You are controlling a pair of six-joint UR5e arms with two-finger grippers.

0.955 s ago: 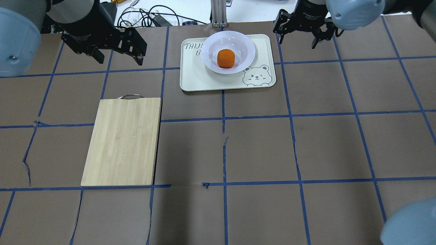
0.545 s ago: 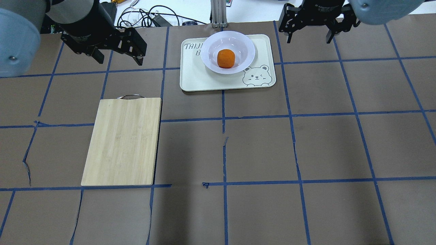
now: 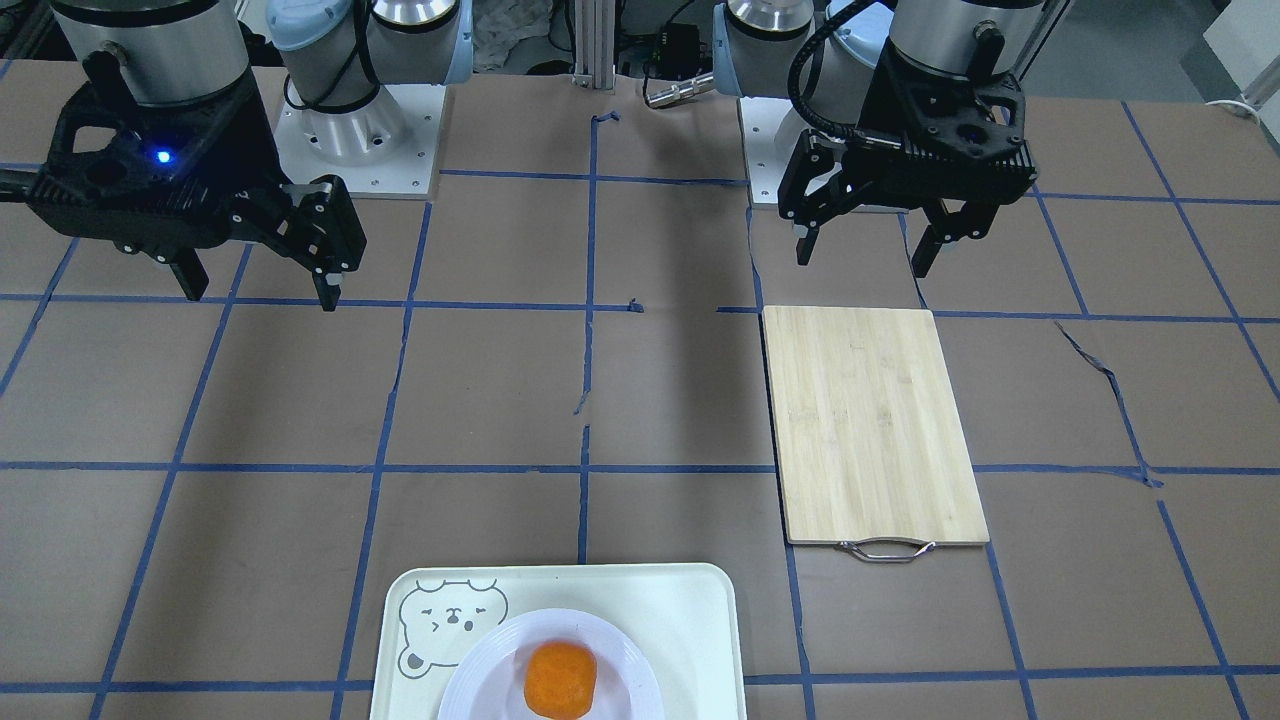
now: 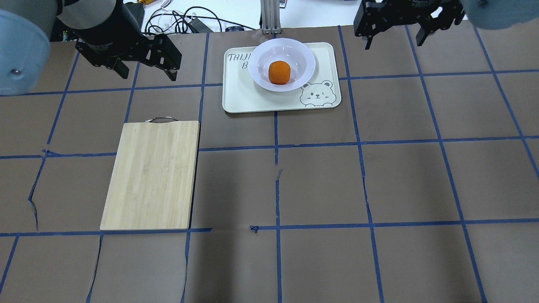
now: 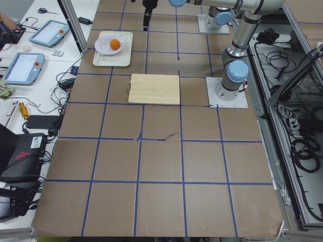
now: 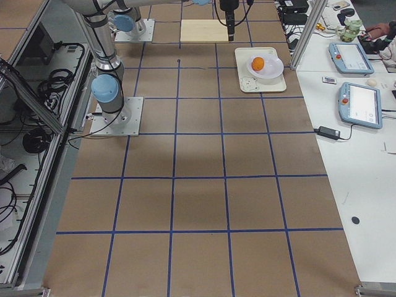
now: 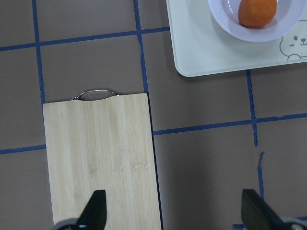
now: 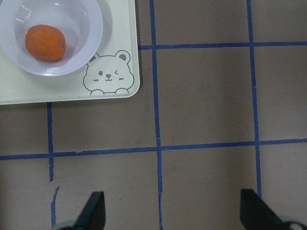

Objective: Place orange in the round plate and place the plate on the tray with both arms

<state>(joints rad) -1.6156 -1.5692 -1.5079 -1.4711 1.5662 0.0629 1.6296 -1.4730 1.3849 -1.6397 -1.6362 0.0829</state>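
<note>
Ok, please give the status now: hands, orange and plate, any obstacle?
Both open, empty: left hand, right hand, away from tray. The orange in round plate, plate on tray. Nothing in the way; cutting board lies apart.

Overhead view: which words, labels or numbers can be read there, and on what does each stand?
"TAIJI": on the tray, cut off by the round plate.
"B": on the tray one line below, also cut off.
White print on the right hand: too small to read.
</note>
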